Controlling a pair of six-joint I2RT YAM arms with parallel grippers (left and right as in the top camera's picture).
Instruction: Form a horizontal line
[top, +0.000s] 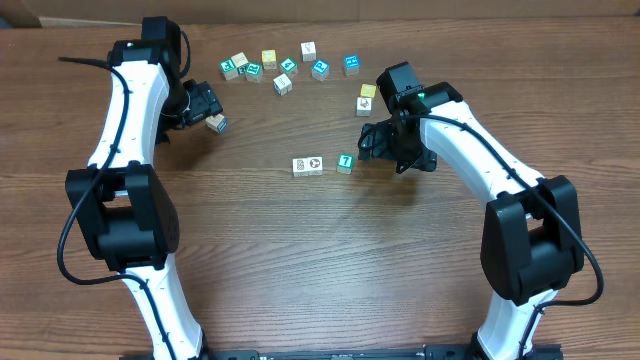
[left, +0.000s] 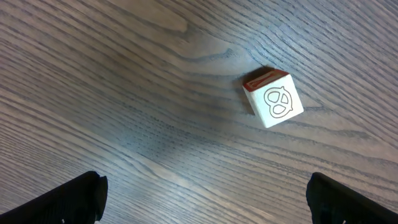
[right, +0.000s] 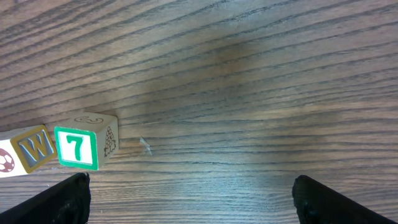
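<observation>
Surface: brown wood-grain tabletop (top: 300, 260), seen from overhead; both arms are reached in from the near edge.
Task thing: horizontal line (top: 313, 165) is found mid-table, just L of the right gripper (top: 368, 141). 3 cubes are counted so far: 2 white-faced ones touching, then the teal cube (top: 345, 162) as R end, w/ a slight gap shown overhead.
Spares: loose cubes (top: 287, 70) are scattered in an arc along the far side, well apart from the row.
Risk 1: teal cube may be nudged askew or off the row.
Cause: right gripper is parked just beside it; w/ any sideways drift on the way out, the cube edge could be caught by a finger.
Risk 2: pretzel cube (left: 273, 99) may be spun or squirted out at pickup.
Cause: it is lying rotated and off-centre, nearer the R-hand finger in the wrist view, so one pad would prob. be met first.
Risk 3: row may be left uneven, w/ gap not closed or a 4th cube set out of line.
R fingers: fingers (right: 59, 202) are spread wide; nothing is held or touched; only bare wood is seen btwn them.
L fingers: left gripper (top: 207, 112) is spread fully too; fingers (left: 65, 199) are kept clear of the pretzel cube, which is sat ahead of them, untouched.
</observation>
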